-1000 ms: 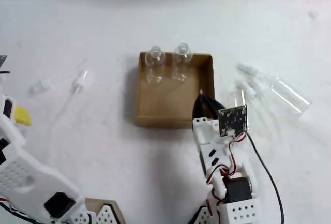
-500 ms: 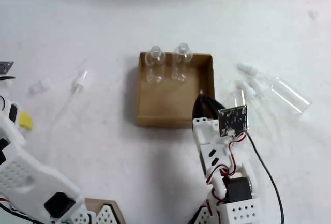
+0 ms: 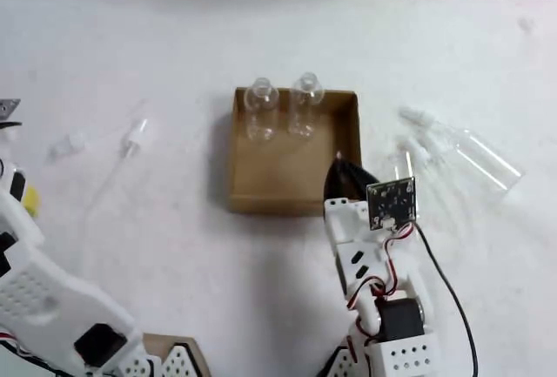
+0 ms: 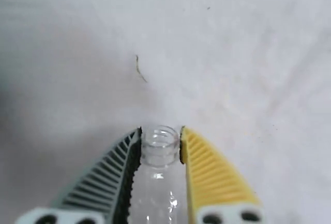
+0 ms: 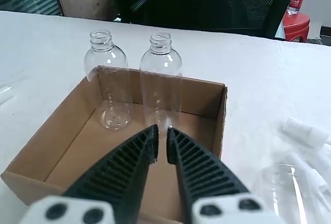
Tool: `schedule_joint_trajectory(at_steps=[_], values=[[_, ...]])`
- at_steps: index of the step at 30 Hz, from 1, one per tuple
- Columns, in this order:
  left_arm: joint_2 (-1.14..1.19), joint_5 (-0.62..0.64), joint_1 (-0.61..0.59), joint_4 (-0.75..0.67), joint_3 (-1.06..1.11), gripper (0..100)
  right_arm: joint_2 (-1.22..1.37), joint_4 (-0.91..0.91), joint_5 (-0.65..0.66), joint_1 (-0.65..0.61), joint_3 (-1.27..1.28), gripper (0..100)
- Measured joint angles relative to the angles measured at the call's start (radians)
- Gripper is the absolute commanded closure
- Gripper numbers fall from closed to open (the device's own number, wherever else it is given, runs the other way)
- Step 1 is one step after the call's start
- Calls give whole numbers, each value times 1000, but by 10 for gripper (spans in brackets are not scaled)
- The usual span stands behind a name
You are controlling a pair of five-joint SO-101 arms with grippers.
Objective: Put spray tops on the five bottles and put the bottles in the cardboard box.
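Note:
A cardboard box (image 3: 248, 194) sits mid-table with two clear, topless bottles (image 3: 261, 109) (image 3: 305, 103) standing against its far wall. My right gripper (image 5: 161, 133) hovers over the box's near right corner, shut with nothing in it. My left gripper (image 4: 160, 137) is shut on the neck of a third clear bottle (image 4: 160, 146), also topless, above bare white table. The left arm (image 3: 35, 290) is at the table's left edge. A spray top (image 3: 135, 133) and a small clear cap (image 3: 70, 144) lie left of the box.
Right of the box lie a clear bottle (image 3: 483, 161) on its side and loose spray tops (image 3: 418, 120), also seen in the right wrist view as a bottle (image 5: 289, 188) and a spray top (image 5: 305, 131). A second cardboard piece (image 3: 174, 355) pokes in at the near edge.
The left arm has shifted slightly toward the table's left edge, so less of its yellow finger shows. The right arm, box and bottles have not moved.

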Motion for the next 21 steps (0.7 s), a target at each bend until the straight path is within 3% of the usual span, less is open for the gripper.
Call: schedule_joint_trajectory(at_steps=[10, 16, 21], values=[[0, 0, 8, 115, -77, 978, 0, 0, 0, 0, 0, 981], [-87, 2, 114, 370, -198, 978, 0, 0, 0, 0, 0, 981], [-304, 183, 167, 428, -215, 978, 0, 0, 57, 0, 0, 981]])
